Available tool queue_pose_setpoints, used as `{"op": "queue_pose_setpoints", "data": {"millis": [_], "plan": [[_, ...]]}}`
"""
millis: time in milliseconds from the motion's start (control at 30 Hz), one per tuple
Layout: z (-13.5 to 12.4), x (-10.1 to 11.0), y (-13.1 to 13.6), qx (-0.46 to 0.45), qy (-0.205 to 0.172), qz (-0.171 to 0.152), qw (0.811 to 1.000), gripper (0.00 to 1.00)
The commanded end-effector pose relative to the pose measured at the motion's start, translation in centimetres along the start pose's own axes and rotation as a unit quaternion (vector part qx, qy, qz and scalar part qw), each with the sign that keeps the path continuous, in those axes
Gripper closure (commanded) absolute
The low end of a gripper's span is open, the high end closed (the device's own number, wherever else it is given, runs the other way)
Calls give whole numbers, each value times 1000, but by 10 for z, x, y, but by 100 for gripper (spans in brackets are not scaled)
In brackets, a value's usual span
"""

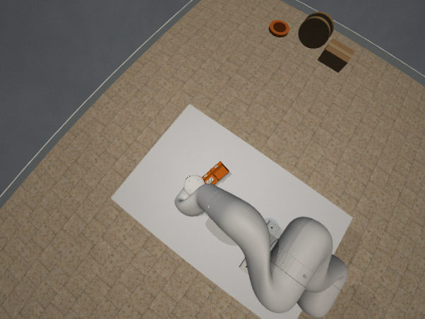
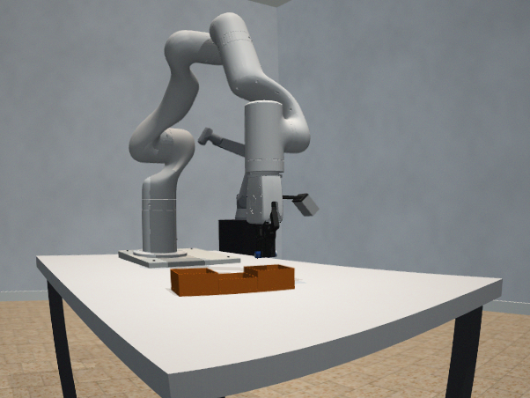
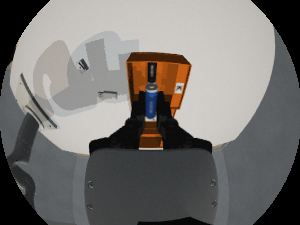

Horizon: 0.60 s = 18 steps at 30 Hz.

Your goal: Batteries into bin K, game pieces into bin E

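My gripper point(image 2: 265, 254) point(image 3: 150, 99) is shut on a blue battery point(image 2: 257, 254) point(image 3: 151, 103), held level above the row of orange bins. The bin marked K point(image 3: 131, 84) point(image 2: 277, 280) is at one end of the row. A black battery point(image 3: 152, 72) lies in it. In the top view, the arm hides bin K. The middle bin point(image 2: 238, 284) holds a white domino with black dots point(image 1: 210, 181). The other end bin point(image 1: 222, 170) point(image 2: 198, 283) shows a bare floor in the top view. I cannot read an E on any bin in these frames.
A small black and white thing point(image 3: 83, 64) and a small pale thing point(image 3: 107, 94) lie on the white table point(image 1: 169, 148) point(image 2: 334, 317), beside the bins in the wrist view. The arm's base plate point(image 2: 150, 260) stands behind the bins in the exterior view.
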State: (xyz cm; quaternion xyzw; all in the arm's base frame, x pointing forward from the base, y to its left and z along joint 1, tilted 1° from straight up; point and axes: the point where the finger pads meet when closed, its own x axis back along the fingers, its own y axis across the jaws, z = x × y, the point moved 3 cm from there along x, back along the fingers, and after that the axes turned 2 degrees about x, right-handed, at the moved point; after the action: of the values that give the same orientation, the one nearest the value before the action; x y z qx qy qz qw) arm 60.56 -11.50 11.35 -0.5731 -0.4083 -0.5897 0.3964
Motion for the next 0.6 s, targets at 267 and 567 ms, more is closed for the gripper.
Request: {"op": "queue_pose_setpoints", "data": {"millis": [267, 567], "plan": [[3, 1, 4, -1, -1, 0, 1000, 100], [2, -5, 4, -1, -1, 0, 1000, 100]]}}
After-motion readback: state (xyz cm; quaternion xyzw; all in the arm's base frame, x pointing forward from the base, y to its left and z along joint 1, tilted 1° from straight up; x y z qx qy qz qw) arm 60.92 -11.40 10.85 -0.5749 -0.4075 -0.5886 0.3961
